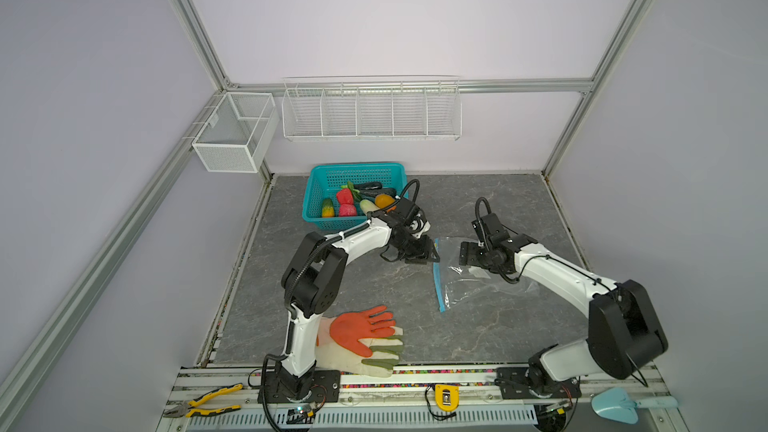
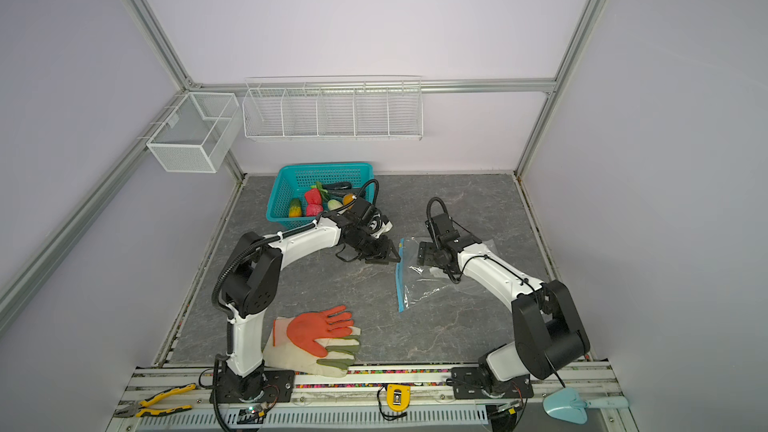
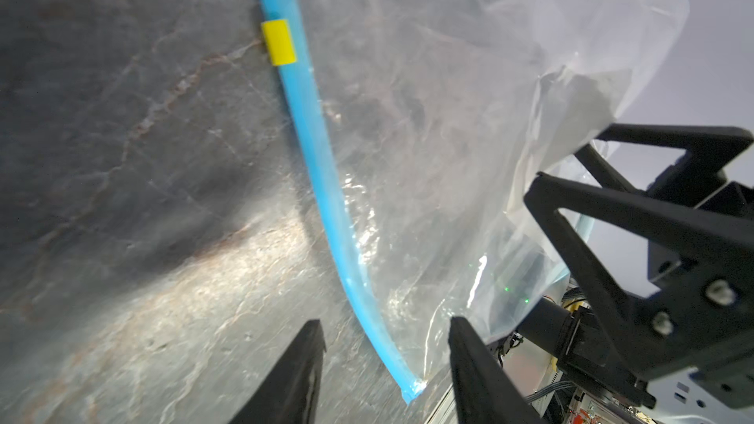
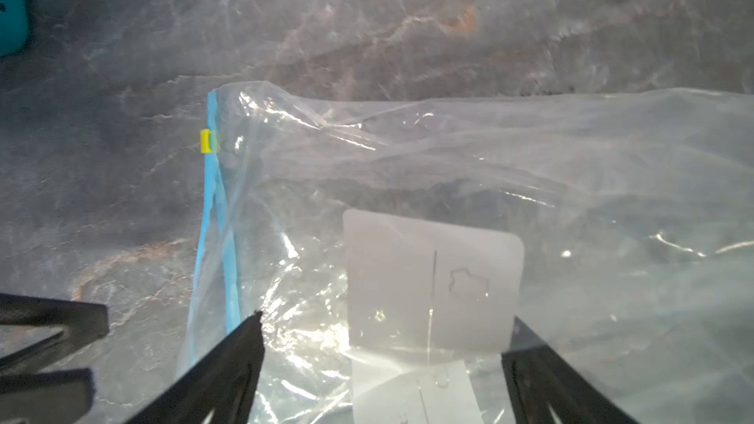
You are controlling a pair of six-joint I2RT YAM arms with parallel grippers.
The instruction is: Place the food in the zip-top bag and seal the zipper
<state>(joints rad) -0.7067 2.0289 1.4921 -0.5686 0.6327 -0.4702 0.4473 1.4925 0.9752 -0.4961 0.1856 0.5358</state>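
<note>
Right now the zip-top bag (image 1: 478,288) is lying on the grey table, right of centre, with no food in it and only a pale card (image 4: 408,279) showing through the film. Its zipper (image 1: 437,284) is running down the bag's left edge, its long axis going from the back of the table toward the front rail. A yellow slider (image 3: 278,42) is sitting on it, well along from the strip end nearest the left gripper (image 3: 383,328).

That gripper is hovering at the strip's far end, jaws standing partly apart with the strip's tip lying between them, gripping nothing (I am seeing clear gaps on either side). The right gripper (image 1: 467,254) is hanging over the bag's body just beside it, spread wide and empty.

So the left one is looking nearer the zipper, and I'd judge the next move is turning on it closing across the strip rather than along it.

The food (image 1: 349,201) is sitting in the teal basket (image 1: 357,166) at the back left, behind the left arm. I am making out no readable writing; the card is showing only a faint outline.
</note>
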